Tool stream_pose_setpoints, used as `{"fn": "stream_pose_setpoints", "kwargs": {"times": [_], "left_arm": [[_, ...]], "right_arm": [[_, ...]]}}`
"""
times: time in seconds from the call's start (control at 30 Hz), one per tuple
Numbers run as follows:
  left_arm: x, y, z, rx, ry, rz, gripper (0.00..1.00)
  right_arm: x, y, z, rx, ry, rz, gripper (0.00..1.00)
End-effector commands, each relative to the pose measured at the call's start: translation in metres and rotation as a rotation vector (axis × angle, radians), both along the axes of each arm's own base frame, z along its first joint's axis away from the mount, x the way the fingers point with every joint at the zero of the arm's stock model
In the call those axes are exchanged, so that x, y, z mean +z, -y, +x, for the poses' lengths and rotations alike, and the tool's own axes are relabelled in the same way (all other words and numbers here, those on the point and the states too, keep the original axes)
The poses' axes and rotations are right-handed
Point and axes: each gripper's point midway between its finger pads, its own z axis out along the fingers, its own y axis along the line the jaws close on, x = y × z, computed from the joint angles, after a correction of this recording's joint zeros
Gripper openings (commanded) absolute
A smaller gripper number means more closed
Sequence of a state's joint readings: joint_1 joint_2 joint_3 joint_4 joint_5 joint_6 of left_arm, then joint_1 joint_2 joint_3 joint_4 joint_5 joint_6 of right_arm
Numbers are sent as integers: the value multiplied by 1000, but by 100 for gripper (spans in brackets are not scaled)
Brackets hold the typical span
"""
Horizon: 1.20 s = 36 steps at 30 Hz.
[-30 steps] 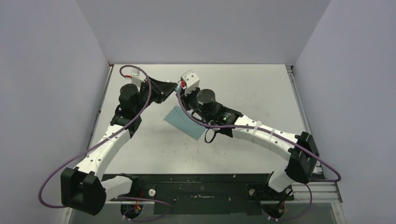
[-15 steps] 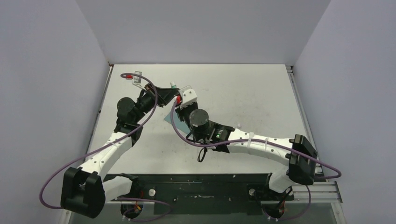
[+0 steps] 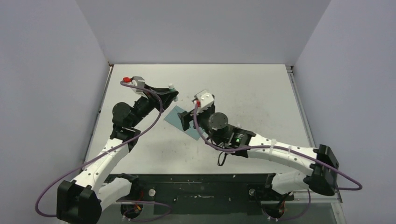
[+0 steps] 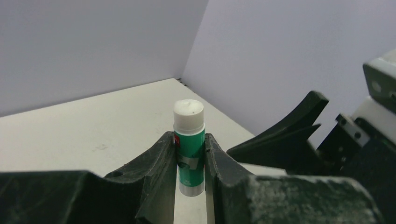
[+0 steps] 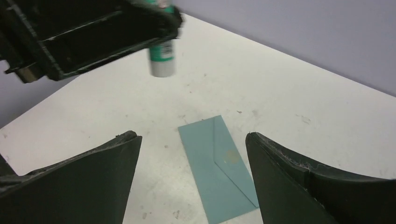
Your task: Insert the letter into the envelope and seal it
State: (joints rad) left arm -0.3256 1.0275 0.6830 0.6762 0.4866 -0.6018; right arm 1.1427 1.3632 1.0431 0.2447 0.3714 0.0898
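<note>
The right tool (image 5: 191, 138) hangs with its jaws spread wide and empty. The envelope (image 5: 218, 173) lies flat on the counter (image 5: 299, 98) directly beneath and just ahead of it, its long axis running slantwise between the jaws. The left tool (image 4: 189, 151), farther off beyond the envelope, pinches the glue stick (image 5: 162, 58) upright. The right arm looks nearer. I can't see the letter anywhere.

The envelope (image 5: 217, 170) is dull, smooth paper. The glue stick (image 4: 189, 154) looks like shiny plastic. The counter (image 5: 303, 93) is pale, smooth and faintly speckled.
</note>
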Motion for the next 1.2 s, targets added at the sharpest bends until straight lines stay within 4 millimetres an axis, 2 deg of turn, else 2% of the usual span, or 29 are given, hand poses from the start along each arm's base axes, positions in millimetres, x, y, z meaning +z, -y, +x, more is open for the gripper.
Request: {"fn": "stream_pose_setpoints", "kwargs": {"times": [0.0, 0.13, 0.2, 0.33, 0.43, 0.6, 0.67, 0.77, 0.87, 1.07, 1.17], "left_arm": [[3, -11, 3, 85, 146, 146, 0], [0, -9, -6, 65, 249, 207, 0], [-3, -8, -11, 50, 276, 220, 0], [-10, -4, -16, 9, 280, 262, 0], [-14, 0, -21, -22, 267, 259, 0], [-25, 2, -24, -45, 226, 245, 0], [-28, 2, -24, -47, 215, 240, 0], [-31, 2, -24, -49, 202, 233, 0], [-36, 2, -23, -48, 191, 235, 0], [-45, 3, -21, -52, 168, 235, 0], [-48, 4, -20, -55, 160, 232, 0]], "right_arm": [[10, 57, -1, -56, -95, 119, 86], [-40, 120, 26, -325, -240, -5, 87], [-64, 153, 49, -458, -367, -36, 88], [-124, 206, 79, -628, -627, -104, 89], [-167, 237, 92, -704, -779, -172, 90], [-207, 271, 108, -777, -883, -231, 88], [-219, 277, 112, -772, -913, -259, 84], [-229, 275, 114, -732, -953, -296, 77], [-237, 269, 107, -682, -1000, -312, 71], [-248, 269, 91, -654, -1068, -353, 67], [-253, 270, 85, -648, -1078, -373, 60]]}}
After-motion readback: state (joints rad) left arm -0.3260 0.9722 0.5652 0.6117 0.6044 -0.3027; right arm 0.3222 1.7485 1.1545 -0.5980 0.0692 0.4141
